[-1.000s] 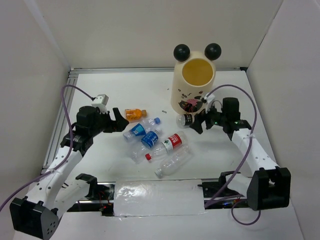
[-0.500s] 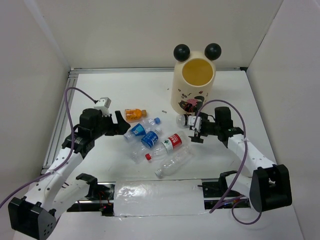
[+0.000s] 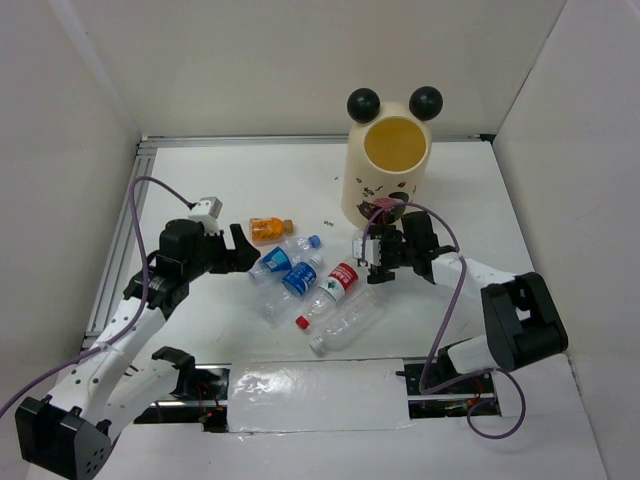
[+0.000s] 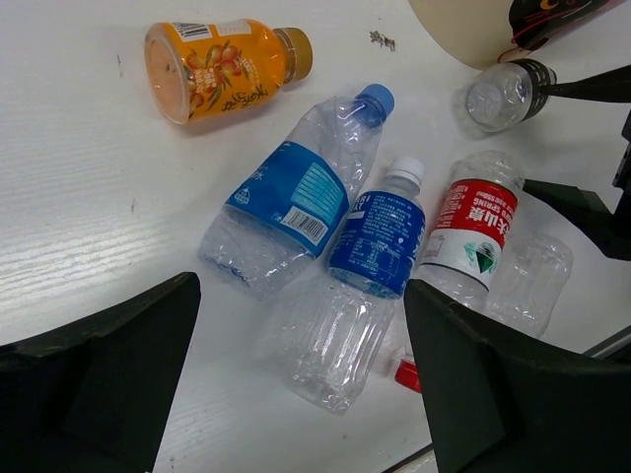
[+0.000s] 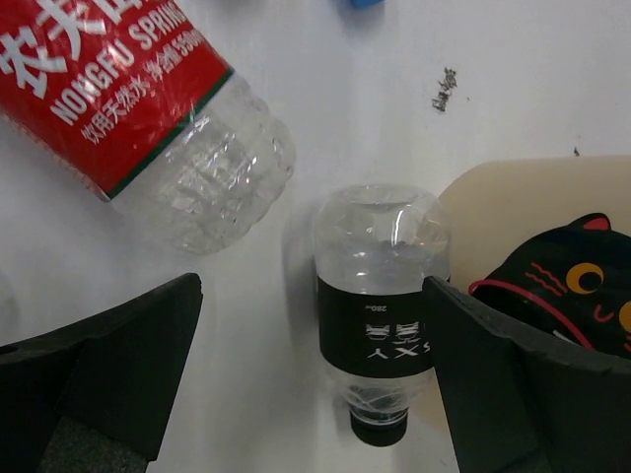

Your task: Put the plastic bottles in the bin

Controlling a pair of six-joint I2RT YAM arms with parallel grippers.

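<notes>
Several bottles (image 3: 298, 278) lie beside the bin (image 3: 385, 195).
Wide right fingers (image 5: 99, 374) straddle the black-labelled bottle (image 5: 380, 315) at the bin's foot; best closed mid-label. Left fingers (image 4: 99, 365) wide.

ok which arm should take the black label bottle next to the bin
Right. The right gripper is open with the black-label bottle lying between its fingers, beside the bin. The left gripper is open over the blue-label bottles, farther from it.

Tall cream cylindrical bin (image 3: 375, 180): yellow inside, black-eared, pink-and-black cat print. Small orange plastic bottle (image 4: 222, 64), far left; clear plastic bottles (image 4: 296, 192) carry blue, red, black labels.
</notes>
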